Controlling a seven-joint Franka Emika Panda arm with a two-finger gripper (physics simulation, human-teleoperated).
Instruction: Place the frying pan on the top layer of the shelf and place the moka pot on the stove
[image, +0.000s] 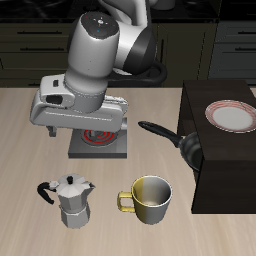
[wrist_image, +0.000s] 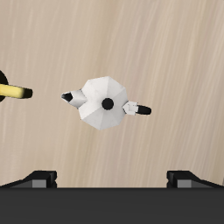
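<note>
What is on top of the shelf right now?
A plate sits on the shelf. The pan seems to sit partly inside its lower level, not on top. Its far end is hidden by the shelf.

On the bench (image: 30, 140), the moka pot (image: 72, 203) stands near the front edge, with the mug (image: 152, 198) just beside it at its 3 o'clock. The stove (image: 100, 140) lies farther back, at about 12 o'clock from the moka pot, partly hidden under the arm. The shelf (image: 225, 165) stands at 3 o'clock from the stove. A plate (image: 233, 116) rests on the shelf's top, and the frying pan (image: 178, 140) sits partly inside the shelf's lower level, its handle pointing toward the stove.
</note>
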